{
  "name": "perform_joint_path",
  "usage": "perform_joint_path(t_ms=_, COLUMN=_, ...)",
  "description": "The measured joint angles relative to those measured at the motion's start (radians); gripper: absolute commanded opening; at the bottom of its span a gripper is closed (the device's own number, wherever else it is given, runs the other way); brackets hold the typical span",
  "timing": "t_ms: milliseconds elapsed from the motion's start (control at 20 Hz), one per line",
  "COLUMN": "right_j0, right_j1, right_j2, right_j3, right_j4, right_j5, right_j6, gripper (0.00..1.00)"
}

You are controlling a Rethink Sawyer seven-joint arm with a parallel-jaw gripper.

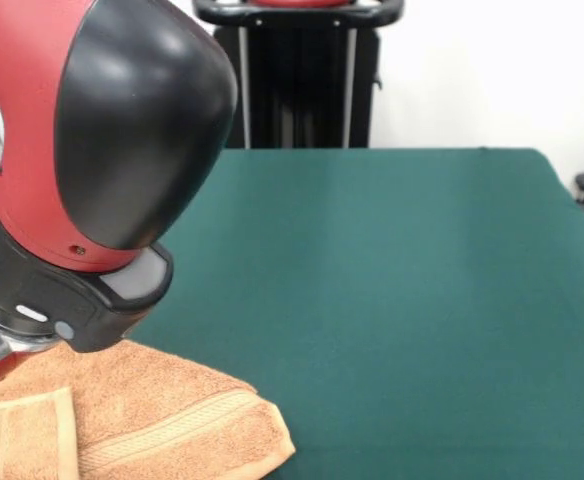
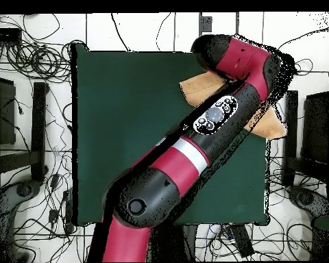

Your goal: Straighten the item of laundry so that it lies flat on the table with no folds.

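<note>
Red and black arm stretched over a towel at the table's corner.

The large dark green felt-covered table (image 1: 392, 300) is mostly bare. The red and black robot arm (image 2: 195, 154) reaches across it diagonally, its bulky end joint above the small orange-tan terry-cloth towel (image 1: 162, 420). The towel lies rumpled at a table corner, one part folded over, a woven band stripe showing. The gripper is hidden by the arm; open or closed cannot be told.

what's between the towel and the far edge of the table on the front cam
Nothing but bare green table beyond the towel, as the front view shows; the arm hangs over the towel's left part.
</note>
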Motion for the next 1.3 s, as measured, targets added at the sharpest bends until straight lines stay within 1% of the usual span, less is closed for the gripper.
perform_joint_path(t_ms=350, right_j0=0.018, right_j1=0.017, right_j2=0.014, right_j3=0.023, right_j4=0.000, right_j5=-0.051, right_j6=0.000, gripper=1.00)
perform_joint_path(t_ms=900, right_j0=0.045, right_j1=0.022, right_j2=0.021, right_j3=0.033, right_j4=0.000, right_j5=-0.068, right_j6=0.000, gripper=1.00)
perform_joint_path(t_ms=1300, right_j0=0.045, right_j1=0.011, right_j2=0.067, right_j3=0.055, right_j4=0.000, right_j5=-0.086, right_j6=0.000, gripper=1.00)
